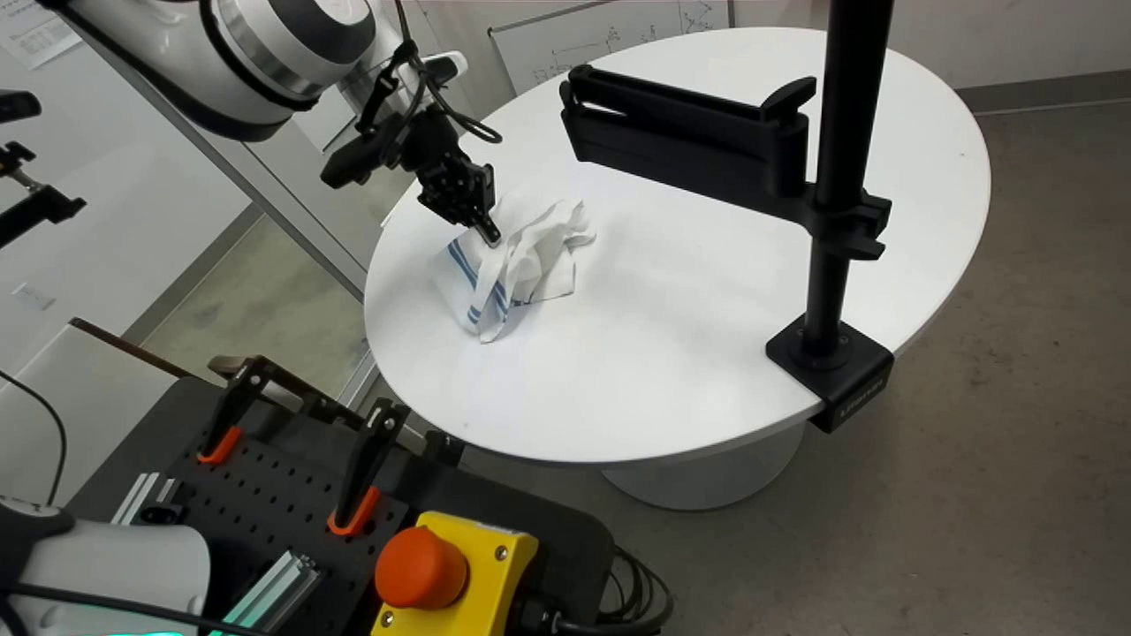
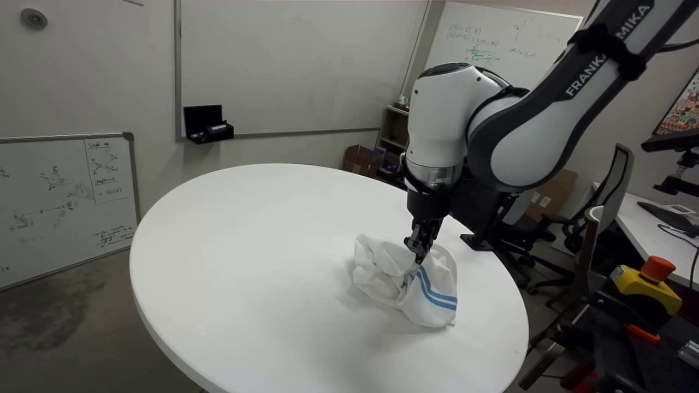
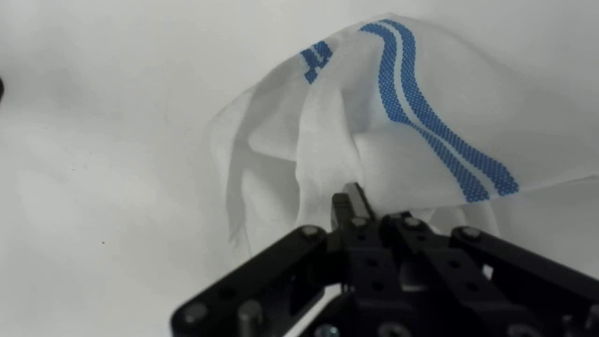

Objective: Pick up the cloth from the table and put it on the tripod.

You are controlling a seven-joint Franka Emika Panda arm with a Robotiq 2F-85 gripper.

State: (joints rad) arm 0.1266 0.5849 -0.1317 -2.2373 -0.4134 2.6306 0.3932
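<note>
One cloth [image 1: 515, 269], white, blue-striped, crumpled on the table [image 1: 671, 362], directly under the gripper [image 3: 352, 201] and touching it. Striped part to one side of the gripper, plain bunched part to the other.

Gripper narrow, pointing down into the folds; fingers [image 3: 341, 209] drawn together in the wrist view. Probably nipping a fold, going by the ridge of fabric leading straight up to them. Bite itself hidden, so cannot tell how deep or how firm.

No three-legged tripod to be made out. Likeliest match: black stand [image 1: 838, 208], fixed at the table edge, well apart from the gripper, with a stretch of table between. Its base [image 2: 478, 243] also visible past the gripper in an exterior view. Side arm [image 1: 689, 132] raised above the table, jutting from the stand on the gripper side; a plausible perch for draping.

Progress, by judgement: early. Done: reach down, contact with the cloth, and seemingly the grasp. Not yet done: lift clear, lower folds resting on the table around the gripper; carry over to the stand; raise above the side arm; lay over; let go.
</note>
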